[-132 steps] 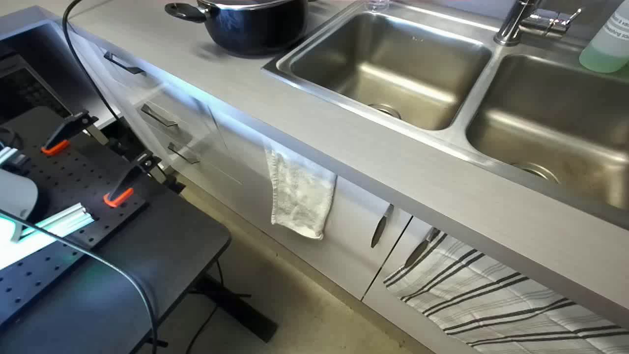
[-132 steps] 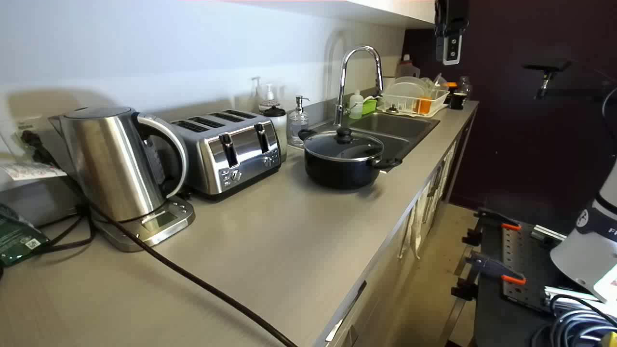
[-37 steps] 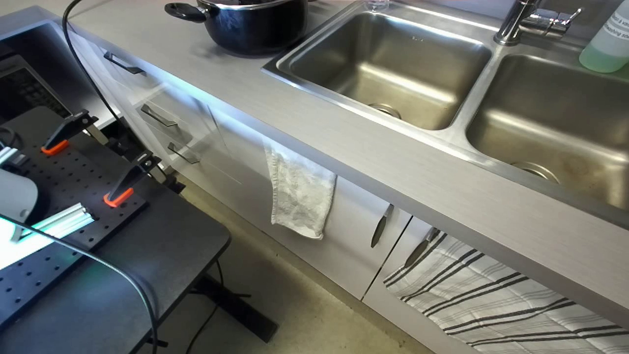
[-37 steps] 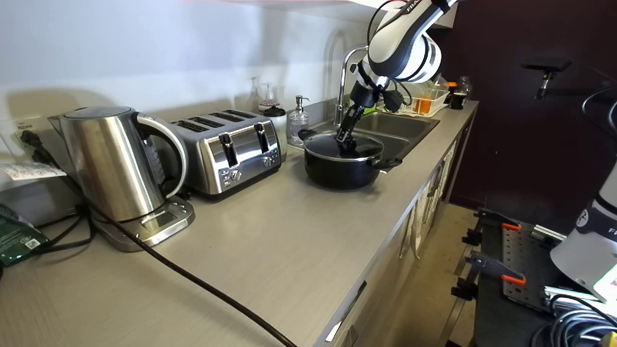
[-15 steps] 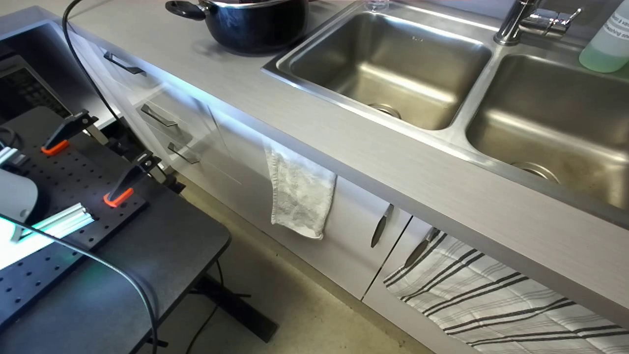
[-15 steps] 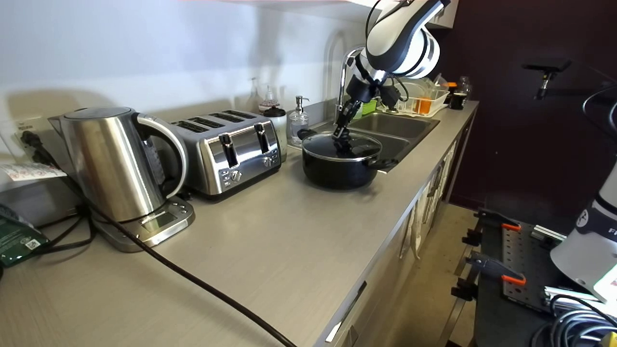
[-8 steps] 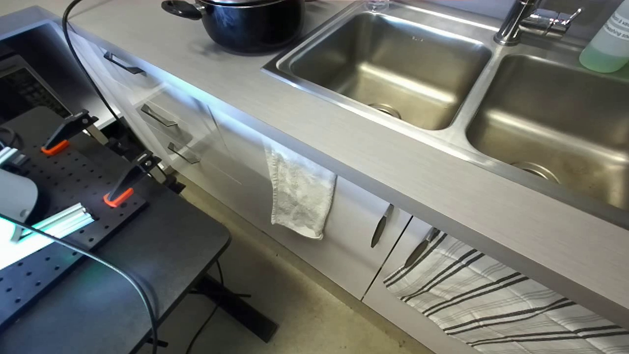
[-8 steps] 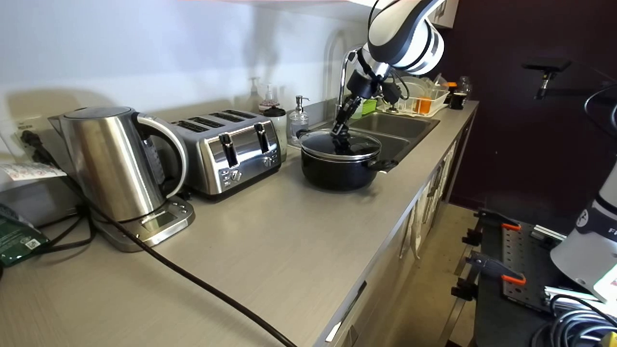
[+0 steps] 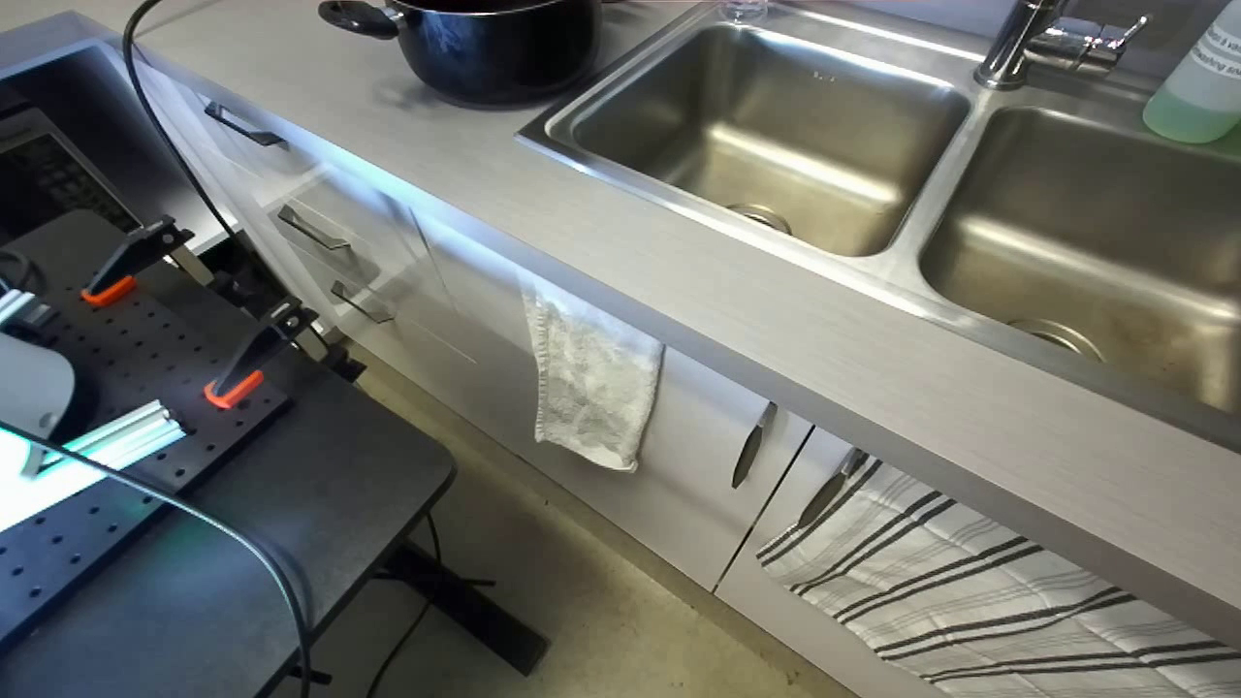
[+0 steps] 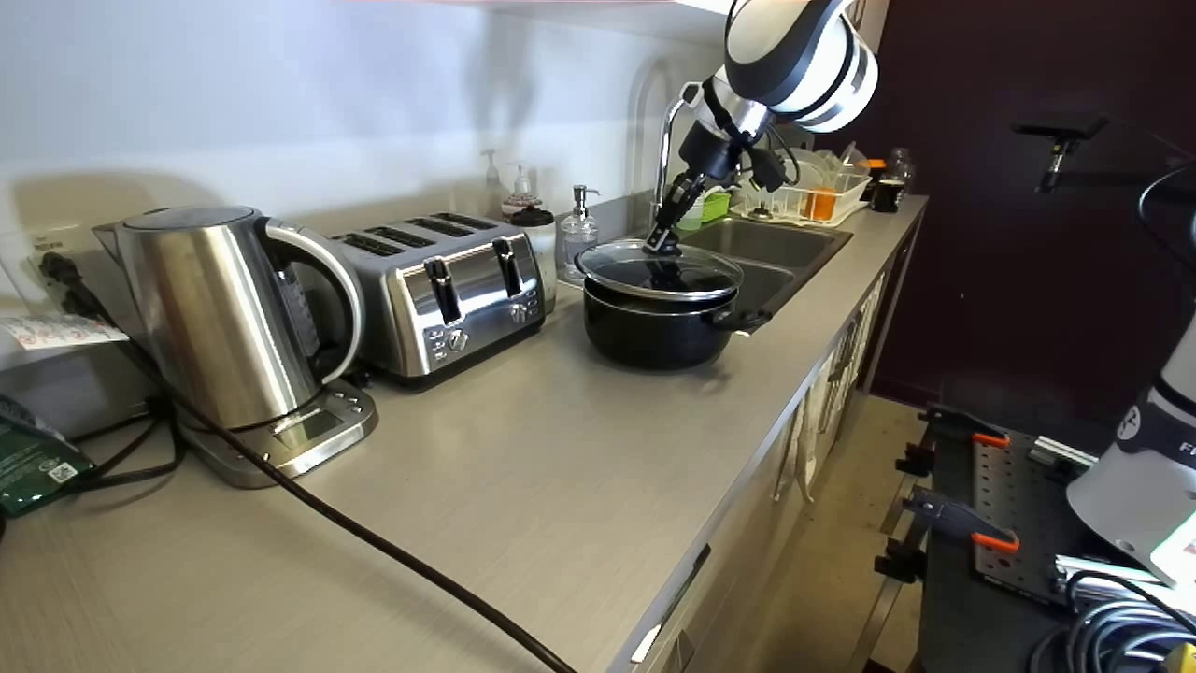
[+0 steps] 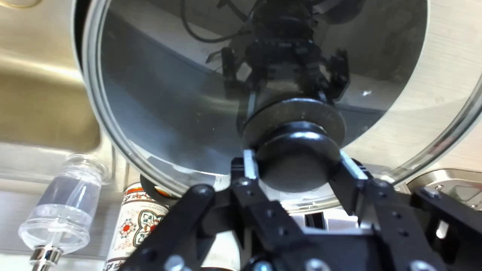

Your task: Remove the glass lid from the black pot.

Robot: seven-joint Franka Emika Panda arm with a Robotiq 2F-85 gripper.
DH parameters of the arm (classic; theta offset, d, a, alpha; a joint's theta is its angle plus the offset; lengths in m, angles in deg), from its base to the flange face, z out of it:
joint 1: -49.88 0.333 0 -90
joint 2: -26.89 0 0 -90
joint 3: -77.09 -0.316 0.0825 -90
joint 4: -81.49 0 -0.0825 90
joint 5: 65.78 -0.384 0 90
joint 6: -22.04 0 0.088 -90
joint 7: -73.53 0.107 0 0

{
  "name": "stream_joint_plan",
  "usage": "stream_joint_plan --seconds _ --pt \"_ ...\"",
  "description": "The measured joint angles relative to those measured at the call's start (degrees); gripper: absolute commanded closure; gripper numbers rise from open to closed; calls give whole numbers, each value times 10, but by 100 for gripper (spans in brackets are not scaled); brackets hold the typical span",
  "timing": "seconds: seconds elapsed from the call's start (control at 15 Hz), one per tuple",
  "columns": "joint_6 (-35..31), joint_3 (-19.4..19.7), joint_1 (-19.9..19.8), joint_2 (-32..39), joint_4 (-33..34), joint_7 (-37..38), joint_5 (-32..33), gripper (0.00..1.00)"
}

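Observation:
The glass lid, a see-through disc with a metal rim, hangs just above the black pot. A narrow gap shows between lid and pot rim at the front. My gripper comes down from above at a slant and is shut on the lid's black knob. In the wrist view the gripper has one fingertip on each side of the round knob. The pot stands on the counter in both exterior views; at the top edge of an exterior view its mouth shows, with the lid out of view there.
A steel toaster and a kettle stand along the wall. Behind the pot are a soap dispenser, a patterned cup and the tap. The sink basin lies right beside the pot.
Over the last second the lid has risen off the pot rim with my gripper. The pot shifted slightly to the left, then stayed. Several seconds ago the arm was away from the pot.

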Motion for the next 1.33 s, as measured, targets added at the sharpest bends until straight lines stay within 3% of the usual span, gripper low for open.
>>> stream_joint_plan --seconds 0.47,1.33 --pt "0 -17 11 -17 -34 -23 0 75" --pt "-18 -91 87 -58 -90 -33 5 75"
